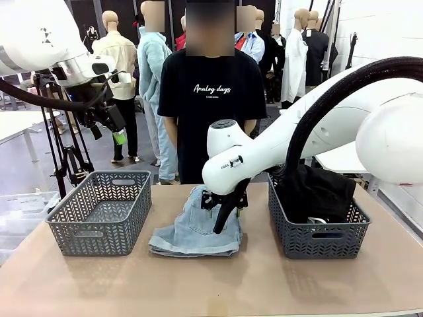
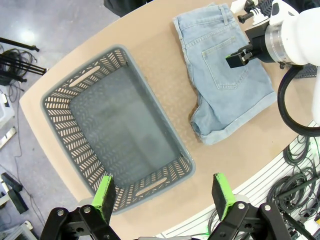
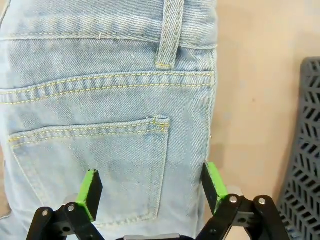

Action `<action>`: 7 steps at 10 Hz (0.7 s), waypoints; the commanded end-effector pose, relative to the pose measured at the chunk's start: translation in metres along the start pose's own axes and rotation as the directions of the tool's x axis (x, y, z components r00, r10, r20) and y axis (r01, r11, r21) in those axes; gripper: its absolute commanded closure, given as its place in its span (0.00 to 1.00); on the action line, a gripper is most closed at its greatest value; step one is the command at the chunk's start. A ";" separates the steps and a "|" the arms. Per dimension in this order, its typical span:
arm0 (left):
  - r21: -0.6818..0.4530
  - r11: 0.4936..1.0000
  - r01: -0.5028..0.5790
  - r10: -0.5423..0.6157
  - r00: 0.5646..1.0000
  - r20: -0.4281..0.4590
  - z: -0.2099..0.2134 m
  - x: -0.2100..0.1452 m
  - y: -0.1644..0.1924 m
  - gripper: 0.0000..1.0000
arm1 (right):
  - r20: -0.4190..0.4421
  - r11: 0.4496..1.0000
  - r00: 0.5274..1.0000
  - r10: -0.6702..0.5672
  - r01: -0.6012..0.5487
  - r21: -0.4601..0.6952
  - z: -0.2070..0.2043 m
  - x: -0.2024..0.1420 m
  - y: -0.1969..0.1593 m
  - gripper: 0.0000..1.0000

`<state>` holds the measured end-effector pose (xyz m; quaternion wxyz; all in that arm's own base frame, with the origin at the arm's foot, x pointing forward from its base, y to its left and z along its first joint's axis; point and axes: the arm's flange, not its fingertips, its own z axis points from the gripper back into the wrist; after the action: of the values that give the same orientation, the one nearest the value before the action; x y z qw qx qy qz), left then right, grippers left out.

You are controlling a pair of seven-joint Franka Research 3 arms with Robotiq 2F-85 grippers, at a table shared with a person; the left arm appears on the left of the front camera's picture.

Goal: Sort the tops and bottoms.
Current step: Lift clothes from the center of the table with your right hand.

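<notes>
Two grey baskets (image 1: 99,211), one pale denim shorts (image 1: 195,231) between, black top (image 1: 317,191) in right basket, both grippers (image 3: 150,187) (image 2: 165,192) spread wide.

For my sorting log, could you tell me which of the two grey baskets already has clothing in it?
The basket on the robot's right holds a black garment. The basket on the robot's left has nothing inside.

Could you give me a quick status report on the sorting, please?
Right gripper open, poised over the pale shorts mid-table. Left gripper open, high above the left basket. Black top in the right basket. Nothing obstructing.
</notes>
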<state>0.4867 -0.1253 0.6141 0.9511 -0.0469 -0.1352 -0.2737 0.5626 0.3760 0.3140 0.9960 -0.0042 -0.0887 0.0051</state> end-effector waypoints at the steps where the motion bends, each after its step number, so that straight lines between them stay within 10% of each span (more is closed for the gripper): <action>1: 0.003 1.000 -0.002 0.002 1.000 0.010 0.002 0.000 0.001 0.00 | -0.030 1.000 1.000 -0.005 0.005 -0.013 -0.003 -0.001 -0.003 0.00; 4: 0.003 1.000 -0.002 0.002 1.000 0.010 0.002 0.000 0.001 0.00 | -0.035 1.000 0.999 0.000 -0.001 -0.022 -0.008 0.002 -0.006 0.05; 7: 0.003 1.000 -0.002 0.002 1.000 0.010 0.002 0.000 0.001 0.00 | -0.043 1.000 0.999 0.008 -0.009 -0.027 -0.006 0.001 -0.005 0.60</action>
<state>0.4867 -0.1253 0.6141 0.9511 -0.0469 -0.1352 -0.2737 0.5624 0.3716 0.3064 0.9971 -0.0163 -0.0748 0.0025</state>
